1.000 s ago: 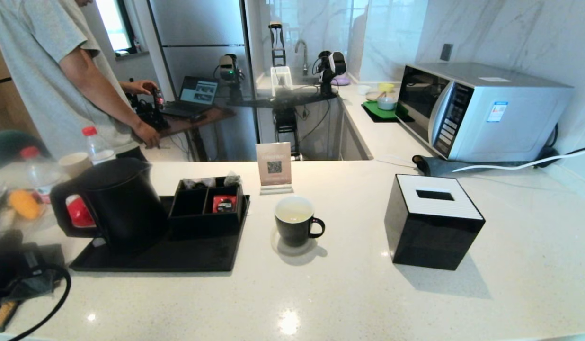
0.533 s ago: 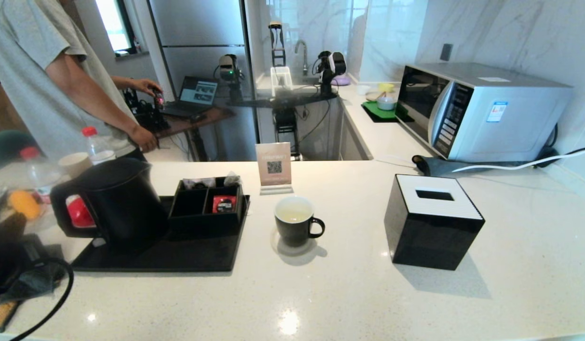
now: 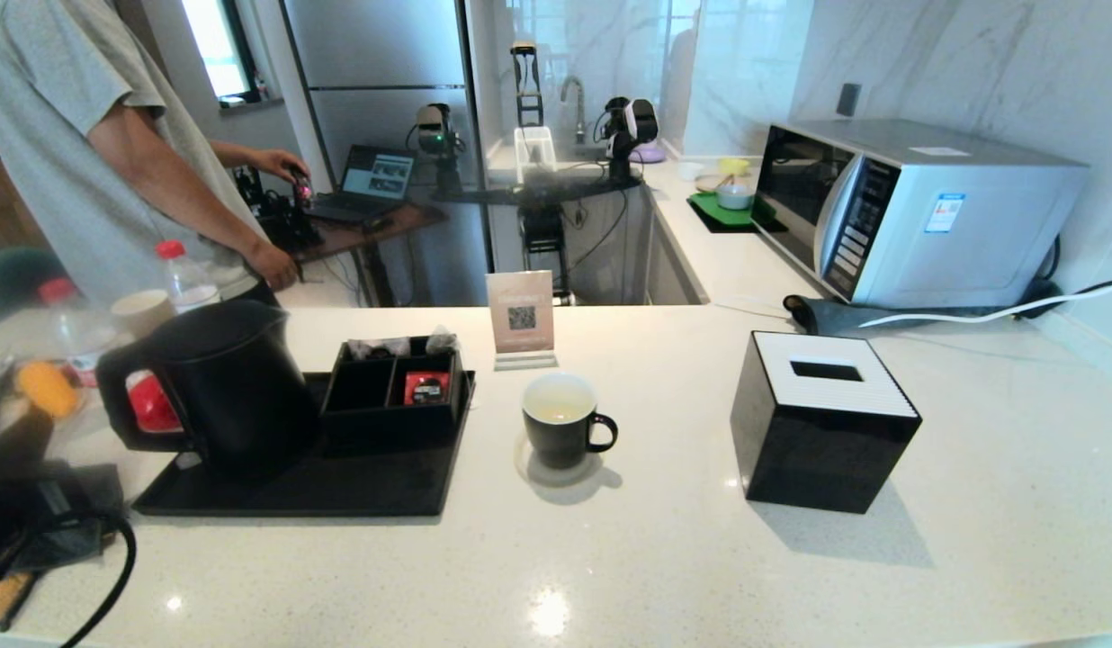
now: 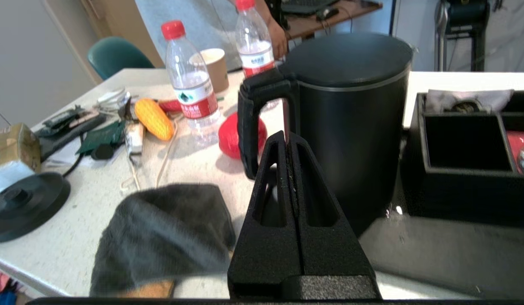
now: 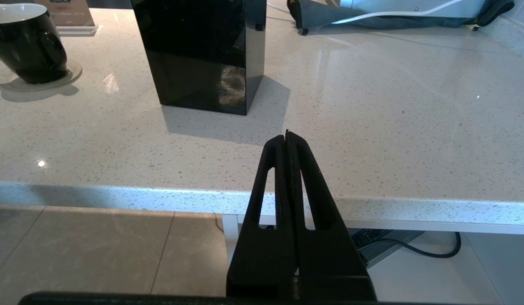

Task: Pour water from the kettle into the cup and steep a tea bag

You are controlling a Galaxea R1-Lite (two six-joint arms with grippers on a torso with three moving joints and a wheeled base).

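The matte-black kettle [image 3: 223, 387] [image 4: 355, 127] stands upright on the left of a black tray [image 3: 340, 490], lid closed, loop handle [image 4: 253, 118] pointing left. My left gripper [image 4: 287, 137] is shut and empty, a short way in front of that handle. The black cup [image 3: 560, 423] [image 5: 29, 46] sits on a coaster mid-counter with pale yellowish water [image 3: 556, 409] in it. Greyish-white tea bag pouches [image 3: 381, 346] [image 4: 465, 101] lie in the organiser's back compartment. My right gripper [image 5: 287, 134] is shut and empty, low by the counter's front edge, outside the head view.
A black organiser [image 3: 394, 396] holds a red sachet [image 3: 425, 387]. The black tissue box [image 3: 826, 432] stands right of the cup, with a QR sign [image 3: 520, 315] behind it and a microwave [image 3: 916, 211] at the back. Bottles [image 4: 190, 84], paper cup [image 4: 215, 67], corn [image 4: 154, 118] and dark cloth [image 4: 164, 237] crowd the left.
The dark shape of my left arm at the lower left edge has shifted slightly. The person behind the counter has moved a little. Kettle and cup stay put.
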